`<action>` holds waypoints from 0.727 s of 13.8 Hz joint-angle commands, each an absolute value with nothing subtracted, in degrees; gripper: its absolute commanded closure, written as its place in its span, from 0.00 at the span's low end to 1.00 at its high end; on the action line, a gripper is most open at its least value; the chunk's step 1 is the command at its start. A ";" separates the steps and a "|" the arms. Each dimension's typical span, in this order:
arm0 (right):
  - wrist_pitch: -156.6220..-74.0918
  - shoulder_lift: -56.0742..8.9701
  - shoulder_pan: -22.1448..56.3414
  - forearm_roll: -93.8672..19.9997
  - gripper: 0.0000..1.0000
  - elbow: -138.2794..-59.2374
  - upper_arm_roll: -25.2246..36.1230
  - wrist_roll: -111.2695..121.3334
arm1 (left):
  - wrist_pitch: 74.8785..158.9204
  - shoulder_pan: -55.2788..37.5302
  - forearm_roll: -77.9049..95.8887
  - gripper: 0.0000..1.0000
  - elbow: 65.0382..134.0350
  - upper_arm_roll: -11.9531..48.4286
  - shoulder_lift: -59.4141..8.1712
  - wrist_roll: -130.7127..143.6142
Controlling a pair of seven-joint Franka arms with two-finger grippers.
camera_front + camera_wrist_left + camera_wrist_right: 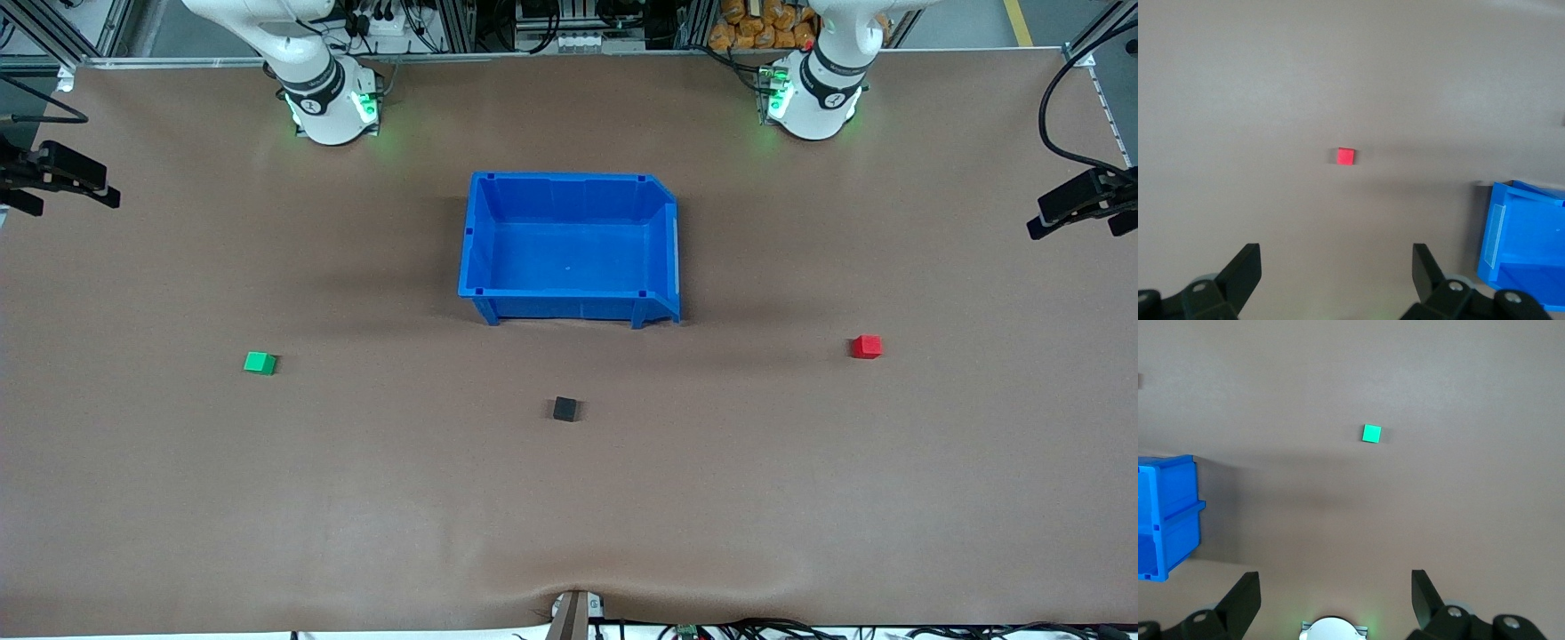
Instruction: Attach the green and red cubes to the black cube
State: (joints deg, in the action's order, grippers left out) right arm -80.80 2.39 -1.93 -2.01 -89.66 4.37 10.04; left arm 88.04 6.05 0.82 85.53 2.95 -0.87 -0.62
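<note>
The green cube [260,363] lies on the brown table toward the right arm's end, and the right wrist view shows the green cube [1371,433] far below. The red cube [867,346] lies toward the left arm's end; the left wrist view has the red cube [1346,156] near its middle. Between the two, nearer the front camera, sits the black cube [564,409]. All three cubes lie well apart. My left gripper [1336,257] hangs open and empty high over the table. My right gripper [1335,583] is open and empty too. Both hands show in the front view.
An empty blue bin [569,307] stands mid-table, farther from the front camera than the black cube; the wrist views catch the bin's edge [1525,233] [1168,513]. My black grippers [53,173] [1080,200] stick in at both table ends. The right arm's base [1331,630] shows below its gripper.
</note>
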 commanded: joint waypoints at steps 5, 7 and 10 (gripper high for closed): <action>-81.30 3.43 -2.90 -1.32 0.00 -90.26 3.96 5.98 | 87.71 6.50 1.76 0.00 83.94 3.16 -1.76 -0.79; -81.21 3.43 -2.90 -1.32 0.00 -90.26 3.96 4.93 | 87.71 6.42 1.76 0.00 83.94 3.16 -1.76 -0.53; -81.21 3.43 -2.81 -1.32 0.00 -90.26 3.87 2.82 | 87.71 5.89 1.67 0.00 84.02 3.25 -1.76 -0.35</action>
State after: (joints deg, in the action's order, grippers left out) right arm -80.95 2.39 -2.39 -2.00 -89.66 4.42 4.62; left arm 88.04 6.00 0.82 85.53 2.97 -0.87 -0.62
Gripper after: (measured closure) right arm 0.000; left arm 0.000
